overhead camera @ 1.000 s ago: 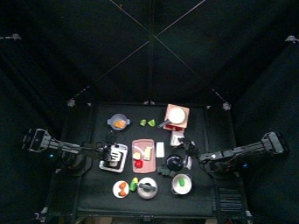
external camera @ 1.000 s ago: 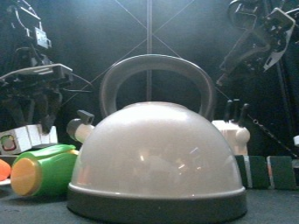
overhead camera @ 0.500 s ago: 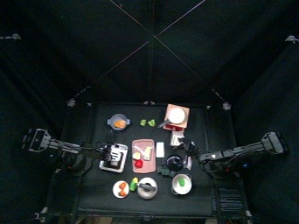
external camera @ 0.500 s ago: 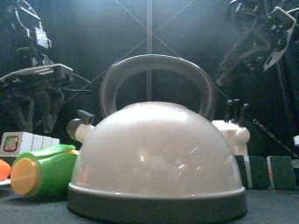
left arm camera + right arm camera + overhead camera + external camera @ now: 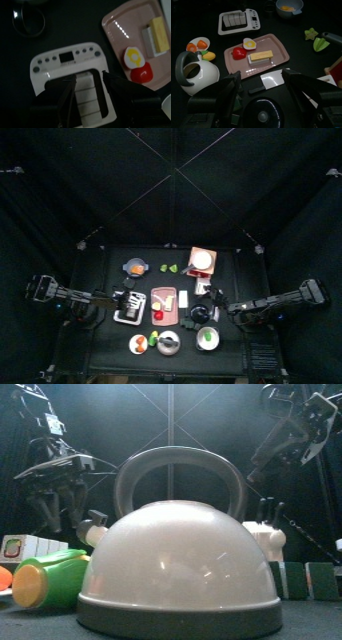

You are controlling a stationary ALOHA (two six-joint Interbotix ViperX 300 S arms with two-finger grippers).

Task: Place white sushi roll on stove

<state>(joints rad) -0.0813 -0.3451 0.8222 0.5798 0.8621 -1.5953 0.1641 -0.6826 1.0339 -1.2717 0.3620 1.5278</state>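
Left wrist view is giving me the clearest look right now: my left hand (image 5: 90,84) is hovering with its jaws spread apart, gripping nothing, and the stove (image 5: 67,59) is sitting directly beneath it. The white sushi roll on the stove is showing in the gap between my jaws, and the stove's row of buttons is lying just beyond my fingertips. Off to one side of this hand, close to the stove, the pink tray (image 5: 123,25) is carrying a white and yellow food piece (image 5: 133,56). My right hand (image 5: 261,82) is hanging released as well, jaws wide, with the kettle (image 5: 198,72) beside it on the tabletop and the pink tray just ahead.
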